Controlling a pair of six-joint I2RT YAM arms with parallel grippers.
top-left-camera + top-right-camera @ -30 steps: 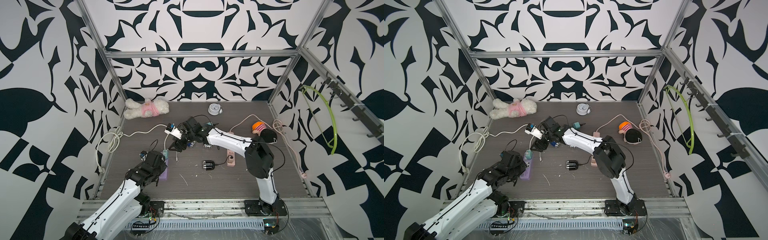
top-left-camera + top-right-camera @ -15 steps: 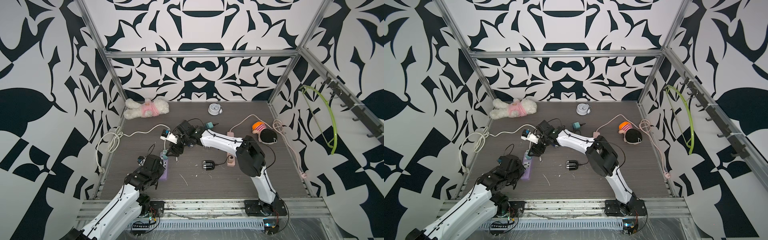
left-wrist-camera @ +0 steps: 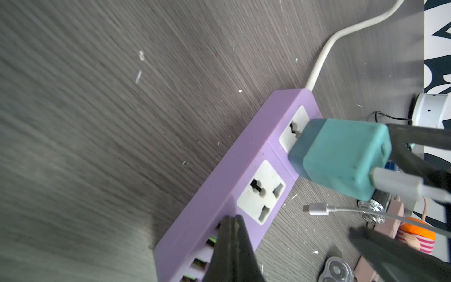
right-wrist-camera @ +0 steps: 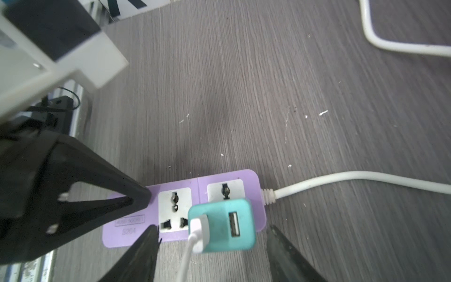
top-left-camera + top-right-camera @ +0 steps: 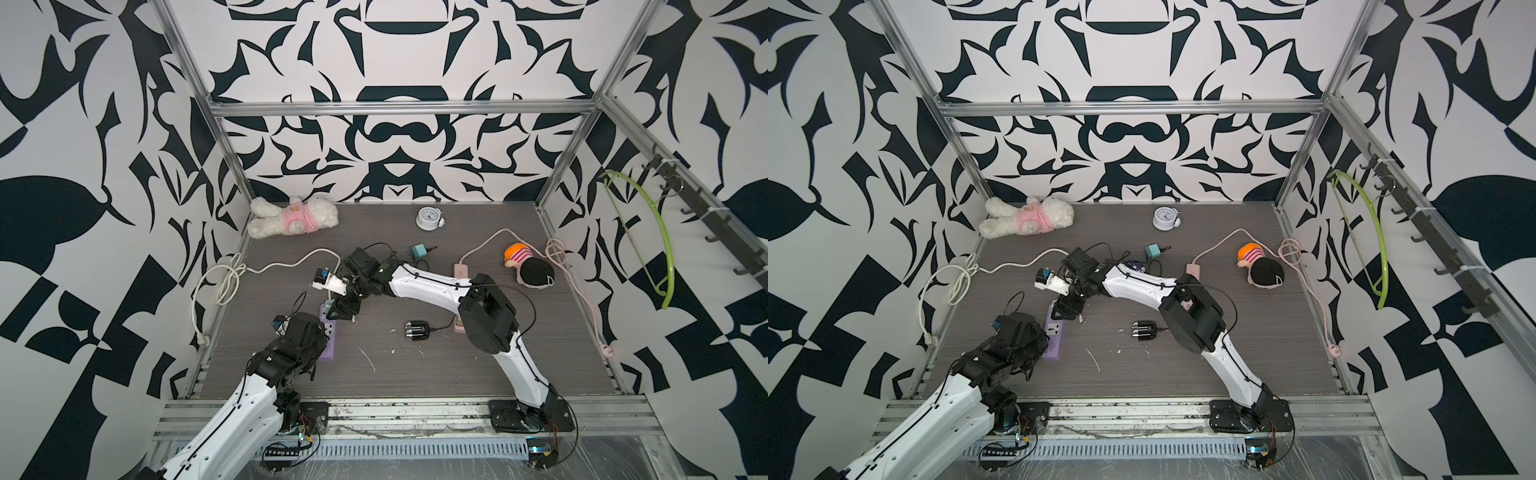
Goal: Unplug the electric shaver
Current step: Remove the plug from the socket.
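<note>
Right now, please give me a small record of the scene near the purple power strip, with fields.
left pincer: shut, tip on purple power strip
right pincer: open, jaws either side of teal charger
teal charger: plugged into strip's end socket, white USB cable inserted
electric shaver: lying on table, away from strip

— Could any writing be read?
— Only on the purple power strip (image 4: 131, 230): "S204" stood near one end, beneath a boxed line, perhaps "USB SOCKET", too faint to confirm.

Matt plastic power strip (image 3: 219, 185), wood-grain tabletop (image 3: 122, 122)
</note>
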